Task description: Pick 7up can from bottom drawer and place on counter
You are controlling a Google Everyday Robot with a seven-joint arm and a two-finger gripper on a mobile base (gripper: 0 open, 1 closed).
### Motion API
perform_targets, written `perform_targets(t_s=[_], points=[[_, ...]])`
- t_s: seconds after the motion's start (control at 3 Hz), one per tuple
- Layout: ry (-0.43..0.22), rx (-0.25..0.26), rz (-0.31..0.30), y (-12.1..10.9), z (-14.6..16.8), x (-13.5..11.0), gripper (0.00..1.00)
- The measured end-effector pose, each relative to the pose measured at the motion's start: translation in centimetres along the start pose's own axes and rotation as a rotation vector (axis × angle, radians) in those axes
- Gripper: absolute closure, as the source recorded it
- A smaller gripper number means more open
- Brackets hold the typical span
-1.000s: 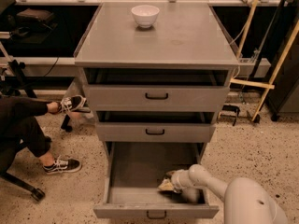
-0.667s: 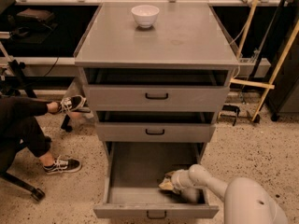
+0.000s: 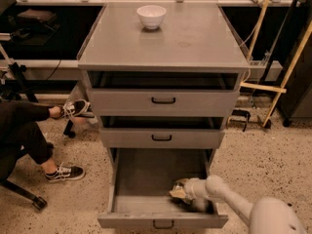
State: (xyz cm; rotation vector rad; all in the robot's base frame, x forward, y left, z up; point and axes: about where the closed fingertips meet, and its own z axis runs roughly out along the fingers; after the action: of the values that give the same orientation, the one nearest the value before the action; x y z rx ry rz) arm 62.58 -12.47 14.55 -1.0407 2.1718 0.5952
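Observation:
The bottom drawer of the grey cabinet is pulled fully open, with its small black handle at the front. My gripper is down inside it, near the front right corner, at the end of my white arm, which reaches in from the lower right. The 7up can's end just shows between the gripper's fingers; the gripper and arm hide the rest of it. The counter is the flat grey cabinet top, with a white bowl at its back.
Two shallower grey drawers above are slightly open. A seated person's legs and sneakers are on the floor to the left. Wooden poles and cables stand at the right.

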Motion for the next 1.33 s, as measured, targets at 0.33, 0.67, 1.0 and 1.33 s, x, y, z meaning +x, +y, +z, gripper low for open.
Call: perform_targets(t_s=[0.33,0.67,1.0,1.33], points=[[-0.164,0.092,0.007,-2.1,-7.3,-3.9,1.0],[-0.231,0.194,-0.004,-2.7,-17.7,-6.8,1.0],[-0.246,0.332,0.013,-2.7,-29.5,-8.1,1.0],[-0.254,0.477,0.033,-2.7,-42.0,-10.7,1.0]])
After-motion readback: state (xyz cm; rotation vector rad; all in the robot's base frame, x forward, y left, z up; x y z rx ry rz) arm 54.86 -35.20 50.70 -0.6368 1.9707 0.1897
